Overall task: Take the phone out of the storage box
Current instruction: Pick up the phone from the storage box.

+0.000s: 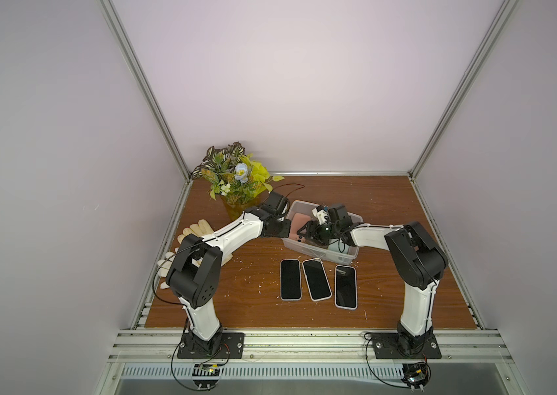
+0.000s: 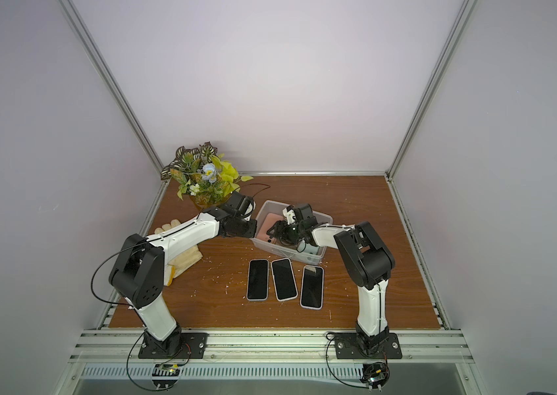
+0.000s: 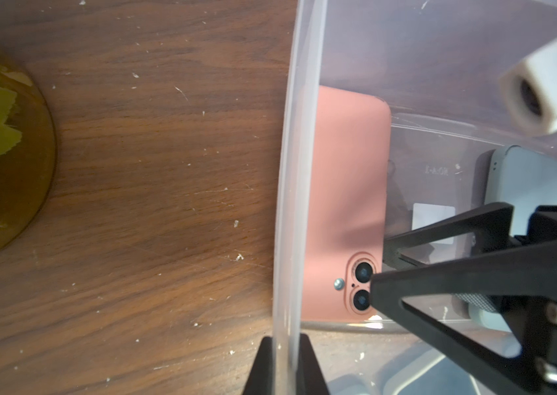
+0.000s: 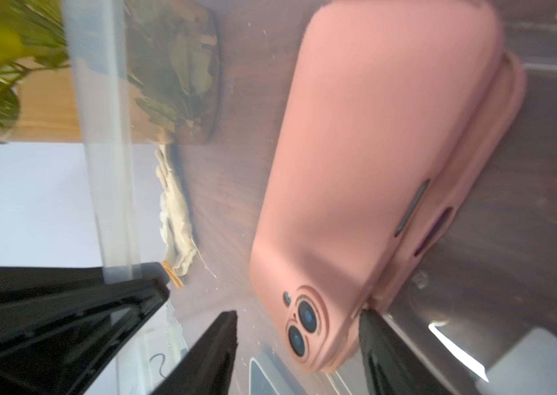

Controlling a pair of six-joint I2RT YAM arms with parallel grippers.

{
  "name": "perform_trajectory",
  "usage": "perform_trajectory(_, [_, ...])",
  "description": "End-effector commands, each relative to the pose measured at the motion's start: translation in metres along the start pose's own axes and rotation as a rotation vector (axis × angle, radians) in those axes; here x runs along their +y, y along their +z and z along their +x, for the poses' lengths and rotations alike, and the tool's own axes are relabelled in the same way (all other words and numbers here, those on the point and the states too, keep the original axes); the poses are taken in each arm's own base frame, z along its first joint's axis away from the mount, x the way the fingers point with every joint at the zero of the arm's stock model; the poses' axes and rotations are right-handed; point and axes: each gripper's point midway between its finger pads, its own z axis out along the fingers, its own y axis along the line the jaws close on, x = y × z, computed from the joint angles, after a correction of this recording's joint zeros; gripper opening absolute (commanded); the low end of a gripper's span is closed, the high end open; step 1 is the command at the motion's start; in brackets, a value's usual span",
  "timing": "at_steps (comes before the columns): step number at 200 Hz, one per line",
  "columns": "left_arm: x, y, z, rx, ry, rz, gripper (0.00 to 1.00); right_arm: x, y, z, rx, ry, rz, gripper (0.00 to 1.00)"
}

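The right claw (image 4: 297, 316) is down inside the storage box (image 1: 320, 253), jaws apart and straddling the camera end of the pink phone (image 3: 345, 205). One finger (image 4: 383, 352) touches the phone's edge and the other stands off it with a gap, so nothing is gripped. The pink phone lies back-up in the box, right along the wall on the left claw's side. The left claw (image 3: 284, 345) is pinched tight on that wall's rim, one finger inside and one outside, just beside the phone's camera corner, so the wall crowds that side of it. Behind the right claw, under its wrist, a pale grey phone (image 3: 526, 178) also lies in the box, with a white sticker (image 3: 431, 219) on the box bottom between the two. Outside, beyond the left claw, a vase of flowers (image 1: 236, 178) stands on the bench (image 1: 407, 212), and gloves (image 1: 195, 229) lie under that arm. Three more phones (image 1: 316, 279) lie screen-up in a row on the arm-base side of the box.
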Motion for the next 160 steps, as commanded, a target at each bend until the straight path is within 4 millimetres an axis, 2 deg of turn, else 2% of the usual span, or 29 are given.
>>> perform_trajectory(1, [-0.028, -0.003, 0.012, 0.035, 0.046, 0.104, 0.0, 0.021, 0.009, 0.002, -0.013, 0.013, -0.131, 0.63])
perform_trajectory(18, [-0.031, -0.003, 0.013, 0.04, 0.048, 0.112, 0.0, 0.025, 0.007, 0.001, -0.065, 0.036, -0.208, 0.63])
perform_trajectory(61, [-0.03, -0.004, 0.02, 0.047, 0.055, 0.11, 0.0, 0.069, -0.018, -0.011, -0.171, 0.028, -0.484, 0.62])
perform_trajectory(113, [-0.029, -0.006, 0.022, 0.047, 0.056, 0.109, 0.0, 0.087, -0.032, -0.01, -0.185, -0.019, -0.553, 0.61])
perform_trajectory(141, [-0.029, -0.005, 0.023, 0.049, 0.057, 0.111, 0.0, 0.075, -0.019, -0.005, -0.143, 0.006, -0.496, 0.61])
perform_trajectory(160, [-0.029, -0.005, 0.023, 0.05, 0.056, 0.111, 0.0, 0.06, -0.003, -0.002, -0.097, 0.035, -0.439, 0.56])
